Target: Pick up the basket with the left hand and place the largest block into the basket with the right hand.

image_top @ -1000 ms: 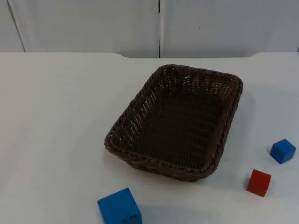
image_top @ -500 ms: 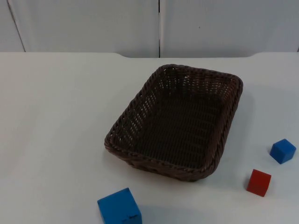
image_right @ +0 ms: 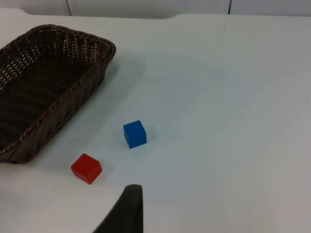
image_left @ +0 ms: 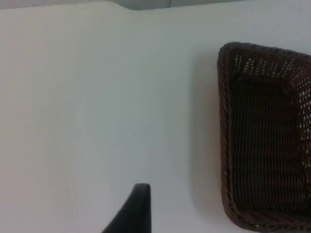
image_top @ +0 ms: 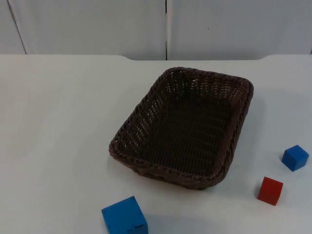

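You have a dark brown woven wicker basket (image_top: 187,127) sitting flat on the white table top (image_top: 58,122), and across the last second nothing in the top view has shifted: the basket and all three blocks lie exactly where they were, so I judge the task has not really started. The large blue cube (image_top: 125,216), clearly the biggest of the three and so the one you want, sits near the basket's near corner, apart from it. The small blue cube (image_top: 295,157) and the small red cube (image_top: 270,190) lie near each other to the right of the basket, well apart from the big one. The left gripper (image_left: 133,208) hangs over bare table beside the basket's rim (image_left: 222,131), not touching it; only one black fingertip is visible, so I cannot tell how wide it stands. The right gripper (image_right: 127,206) waits above the table near the red and small blue cubes (image_right: 134,134) (the wrong pair, mind you), and its spread is equally impossible to judge. Your first step should be bringing the left gripper onto the basket's rim; the right arm will then need to cross toward the large cube.
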You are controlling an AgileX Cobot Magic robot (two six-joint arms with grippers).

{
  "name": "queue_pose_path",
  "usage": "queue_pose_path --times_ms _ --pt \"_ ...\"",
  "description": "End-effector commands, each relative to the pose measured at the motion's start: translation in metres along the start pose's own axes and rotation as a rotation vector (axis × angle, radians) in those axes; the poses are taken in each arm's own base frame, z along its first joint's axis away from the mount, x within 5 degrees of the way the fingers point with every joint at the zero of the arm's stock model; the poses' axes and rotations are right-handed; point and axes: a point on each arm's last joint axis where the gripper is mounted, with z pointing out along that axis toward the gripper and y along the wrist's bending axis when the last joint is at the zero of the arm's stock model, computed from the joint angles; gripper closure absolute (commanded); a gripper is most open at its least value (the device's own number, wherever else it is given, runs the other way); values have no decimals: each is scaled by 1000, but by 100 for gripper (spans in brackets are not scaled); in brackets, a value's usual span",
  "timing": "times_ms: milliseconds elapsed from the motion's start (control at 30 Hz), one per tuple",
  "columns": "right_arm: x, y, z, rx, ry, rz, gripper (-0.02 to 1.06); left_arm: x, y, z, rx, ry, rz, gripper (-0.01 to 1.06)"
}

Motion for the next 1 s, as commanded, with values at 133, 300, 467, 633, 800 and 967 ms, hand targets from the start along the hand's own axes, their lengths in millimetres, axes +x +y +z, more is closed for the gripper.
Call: queue_pose_path --times_ms 133,300,467,633,800,967 --pt "0 0 0 4 -6 2 0 -26 -12 28 72 35 74 7" --pt "0 0 0 4 -6 2 0 -34 -18 49 95 77 112 7" --pt "0 0 0 4 -6 2 0 -42 -27 89 128 151 156 7" --pt "0 0 0 4 -6 2 0 -40 -29 122 149 219 164 7" --pt "0 0 0 4 -6 2 0 -30 -28 150 138 279 166 7" --pt "0 0 0 4 -6 2 0 -23 -25 170 136 312 155 7"
